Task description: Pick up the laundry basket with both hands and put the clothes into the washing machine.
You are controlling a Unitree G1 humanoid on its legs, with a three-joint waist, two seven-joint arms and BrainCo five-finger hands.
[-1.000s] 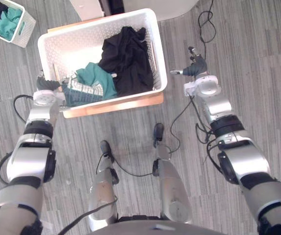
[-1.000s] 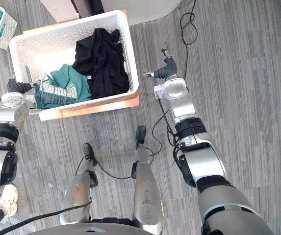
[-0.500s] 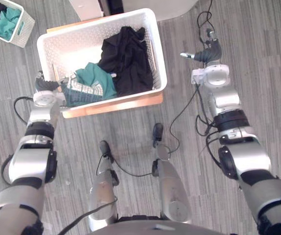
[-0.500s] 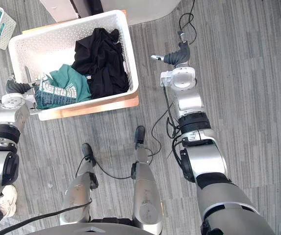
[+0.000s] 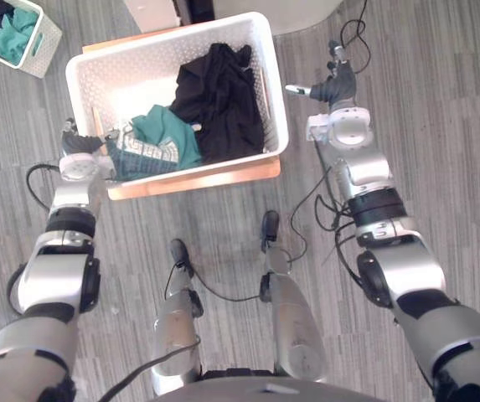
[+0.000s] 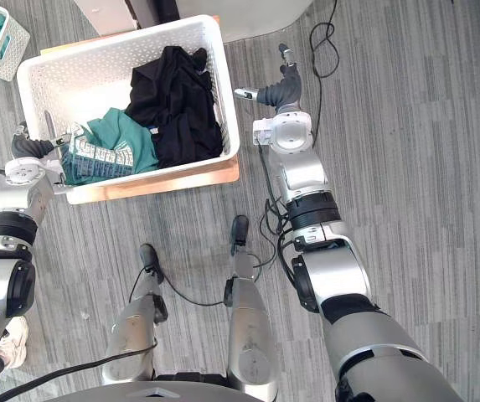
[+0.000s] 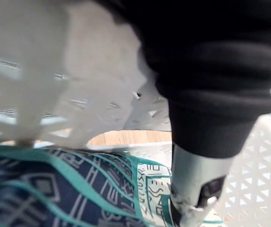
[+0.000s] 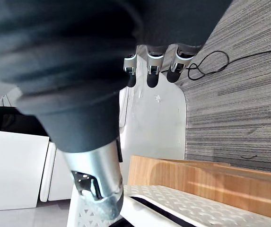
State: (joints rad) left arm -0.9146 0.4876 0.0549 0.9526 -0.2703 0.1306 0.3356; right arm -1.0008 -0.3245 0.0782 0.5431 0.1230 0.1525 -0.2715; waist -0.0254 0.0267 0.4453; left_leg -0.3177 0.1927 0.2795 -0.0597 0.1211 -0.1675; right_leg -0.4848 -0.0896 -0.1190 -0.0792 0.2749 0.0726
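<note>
Laundry basket [image 5: 278,100], holding the clothes [image 5: 221,100], sits on a wooden board [image 5: 223,177]. Right robot hand [image 5: 333,87], fingers spread, hangs beside its right wall: we advise hooking under the rim, level with the left robot hand [image 5: 75,146], whose grip we cannot tell.

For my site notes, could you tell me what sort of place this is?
Likely a home-style laundry area, perhaps a test room: a white laundry basket of clothes on a low wooden stand, a smaller basket nearby, grey carpet flooring.
</note>
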